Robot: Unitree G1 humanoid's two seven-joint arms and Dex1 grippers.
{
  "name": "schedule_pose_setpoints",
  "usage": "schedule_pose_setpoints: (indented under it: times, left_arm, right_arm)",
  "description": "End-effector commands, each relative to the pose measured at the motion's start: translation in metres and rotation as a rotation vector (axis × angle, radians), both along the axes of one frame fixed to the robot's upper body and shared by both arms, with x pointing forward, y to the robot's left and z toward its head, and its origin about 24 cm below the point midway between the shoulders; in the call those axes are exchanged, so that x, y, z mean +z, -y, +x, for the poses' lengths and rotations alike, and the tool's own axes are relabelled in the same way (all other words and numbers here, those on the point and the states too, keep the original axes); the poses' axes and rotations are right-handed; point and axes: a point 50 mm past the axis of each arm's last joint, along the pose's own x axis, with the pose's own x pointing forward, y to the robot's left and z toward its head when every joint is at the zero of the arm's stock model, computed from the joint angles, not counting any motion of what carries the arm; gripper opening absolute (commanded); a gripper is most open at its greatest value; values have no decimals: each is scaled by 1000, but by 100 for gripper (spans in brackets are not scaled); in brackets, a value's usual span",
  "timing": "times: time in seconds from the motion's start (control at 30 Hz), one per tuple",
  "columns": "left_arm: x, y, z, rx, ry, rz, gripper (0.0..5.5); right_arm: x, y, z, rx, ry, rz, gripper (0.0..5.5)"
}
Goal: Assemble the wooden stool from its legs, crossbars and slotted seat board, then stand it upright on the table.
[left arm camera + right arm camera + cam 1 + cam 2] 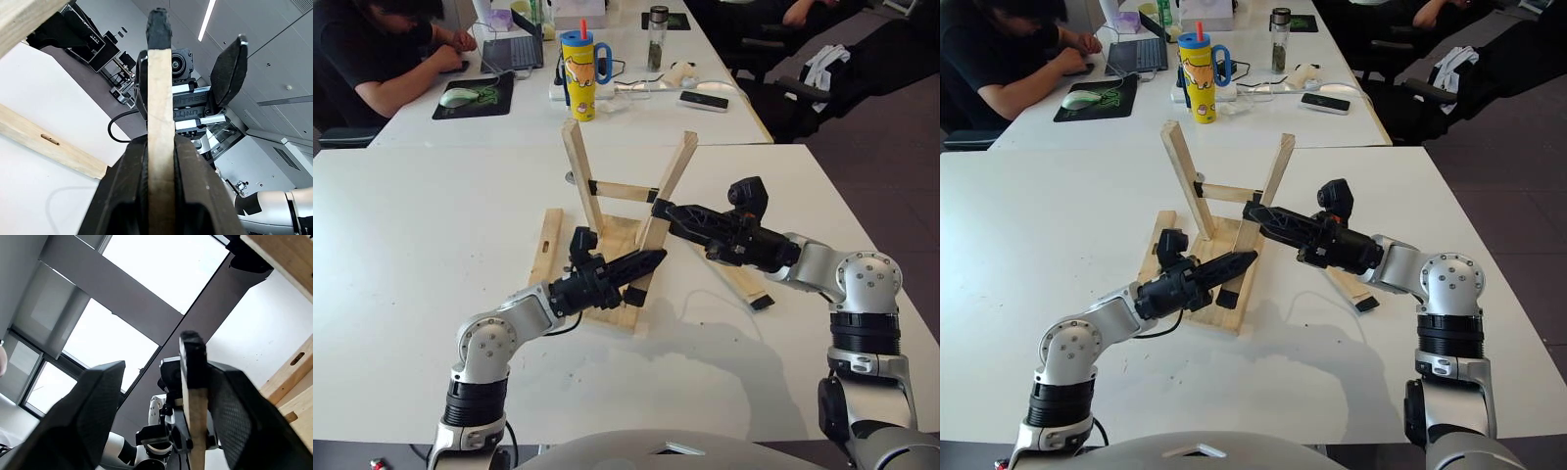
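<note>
While apart astride the leg [677, 164], right claw [659, 208]; left claw [656, 258] clamped on it.

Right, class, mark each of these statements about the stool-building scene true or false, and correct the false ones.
1. The seat board lies flat on the table. True.
2. Two legs stand up from it, joined by a crossbar. True.
3. The left gripper is open and empty. False: it is shut on a black-capped wooden piece.
4. The yellow cup stands on the same table as the stool parts. False: it stands on the next table behind.
5. A loose wooden strip lies on the table to the right of the seat board. True.
</note>
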Motion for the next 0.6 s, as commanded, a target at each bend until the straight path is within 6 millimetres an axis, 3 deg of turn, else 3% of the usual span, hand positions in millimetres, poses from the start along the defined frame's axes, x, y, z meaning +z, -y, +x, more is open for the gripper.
schedule_pose_setpoints:
  times: [0.03, 0.1, 0.6]
  left_arm:
    - [-6, -2, 0, -13, -26, 51, 40]
    - [-6, -1, 0, -19, -23, 51, 40]
    - [-7, -1, 3, -3, -2, 89, 40]
  right_arm:
    - [3, -6, 1, 12, 26, -26, 286]
    - [0, -7, 0, 14, 23, -36, 286]
    - [-4, -7, -1, 14, 41, -76, 61]
